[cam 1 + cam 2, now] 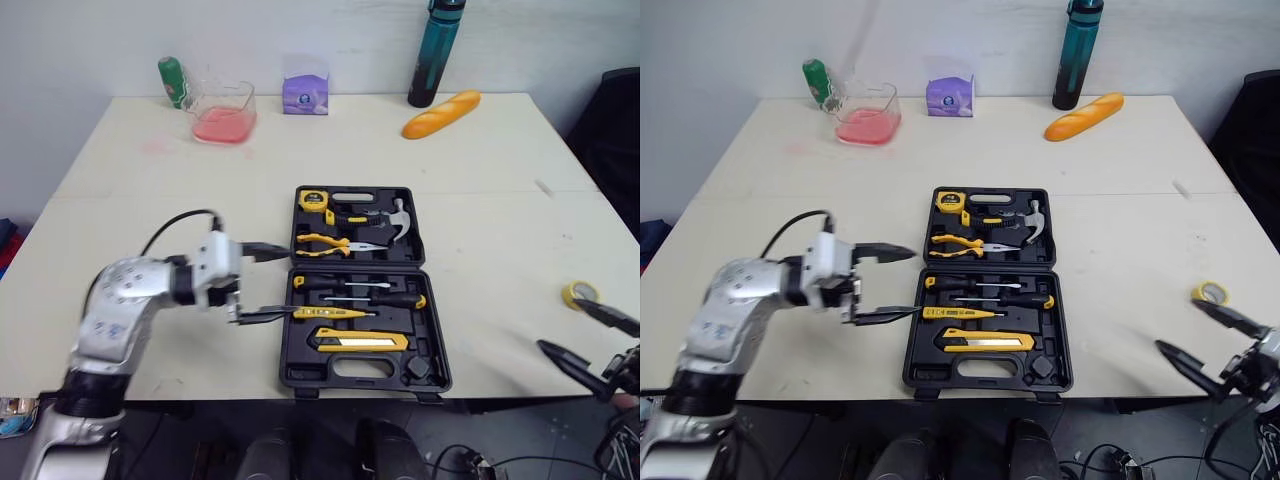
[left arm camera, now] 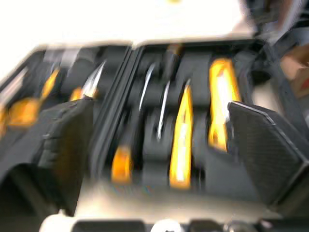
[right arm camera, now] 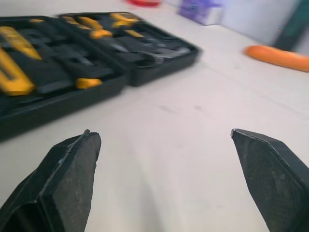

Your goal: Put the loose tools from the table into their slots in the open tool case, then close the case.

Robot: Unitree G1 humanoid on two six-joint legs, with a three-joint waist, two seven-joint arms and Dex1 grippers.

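A cream table (image 1: 480,170) fills the middle, its top evenly lit with no hard glare. A pale wall (image 1: 90,40) runs behind it at 12 o'clock. A black chair (image 1: 612,130) stands at 2 o'clock. Dark floor (image 1: 520,440) shows at 5 o'clock.

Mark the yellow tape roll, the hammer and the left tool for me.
yellow tape roll (image 1: 568,294): left eye view, on the ring's band.
hammer (image 1: 398,214): left eye view, on its metal head.
left tool (image 1: 284,282): left eye view, midway between its open fingertips.
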